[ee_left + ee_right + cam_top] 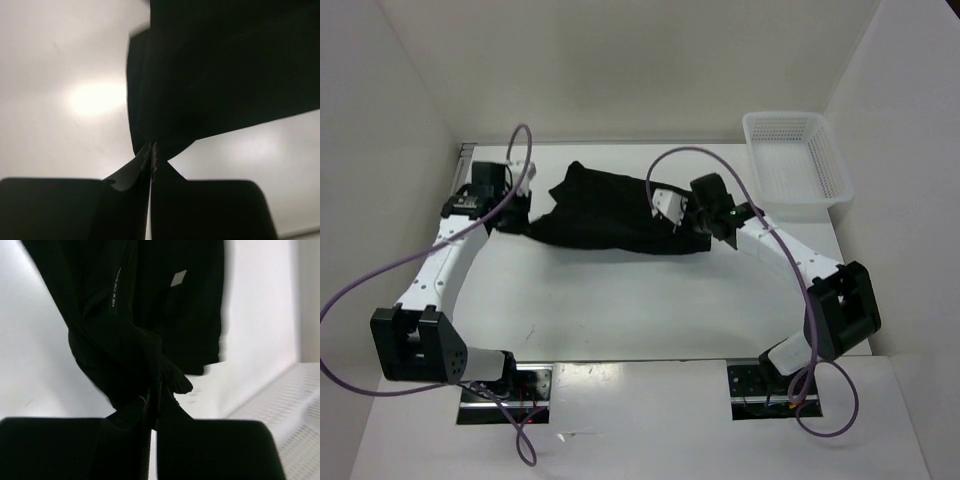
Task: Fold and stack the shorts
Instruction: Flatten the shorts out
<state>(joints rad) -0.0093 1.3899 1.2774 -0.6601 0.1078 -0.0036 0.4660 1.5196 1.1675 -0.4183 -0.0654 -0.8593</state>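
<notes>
Left end effector (151, 156) clamped tight on shorts (610, 215) edge; right end effector (156, 390) pinched on opposite edge. Shorts hang between both, over desk (620, 310). Fabric looks soft, light, limp, sagging; probably best held at corners.

Robotics lab test cell. White bench (620, 310) boxed in by plain white panel walls (390, 110) on three sides. Two small arms, left arm (445, 255) and right arm (792, 252), bolted at the near edge on metal base plates (505, 392) with exposed wiring. Loose purple cables (698, 150) loop off both arms. White mesh basket (798, 150) sits in the far right corner.
</notes>
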